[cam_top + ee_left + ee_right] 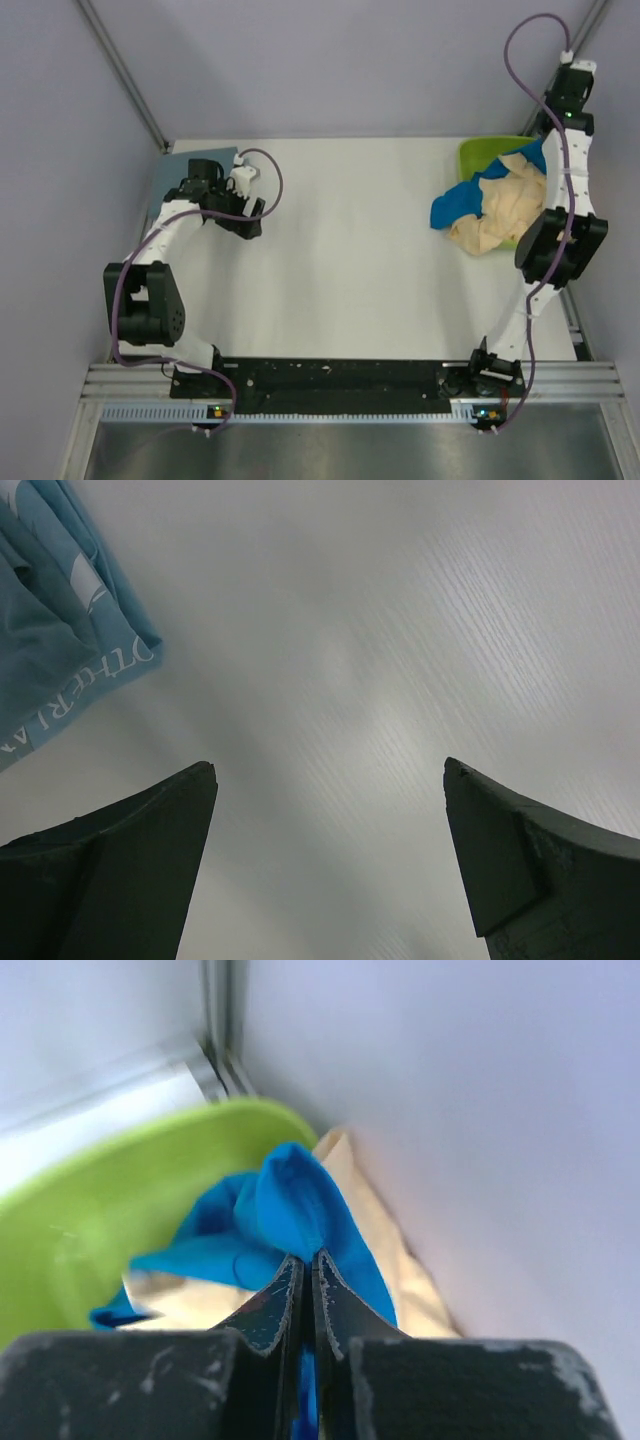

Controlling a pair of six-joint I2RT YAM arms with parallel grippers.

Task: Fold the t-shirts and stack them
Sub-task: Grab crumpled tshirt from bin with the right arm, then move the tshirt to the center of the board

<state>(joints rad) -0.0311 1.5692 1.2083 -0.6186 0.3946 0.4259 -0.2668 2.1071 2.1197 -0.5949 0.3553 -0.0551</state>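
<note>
A bright blue t-shirt (462, 203) and a pale cream-peach t-shirt (497, 215) lie bunched in and over a lime-green tub (480, 153) at the back right. My right gripper (309, 1257) is shut on a fold of the blue shirt (290, 1200), with the cream shirt (395, 1260) beside it; in the top view the arm hides the fingers. A folded grey-blue shirt (185, 170) lies flat at the back left; its printed corner shows in the left wrist view (60, 610). My left gripper (243, 222) is open and empty over bare table just right of it.
The white table (340, 260) runs between the two arms. Pale walls close in the back and both sides, and a metal post stands in the right back corner (215, 1020). The green tub (90, 1230) sits against the right wall.
</note>
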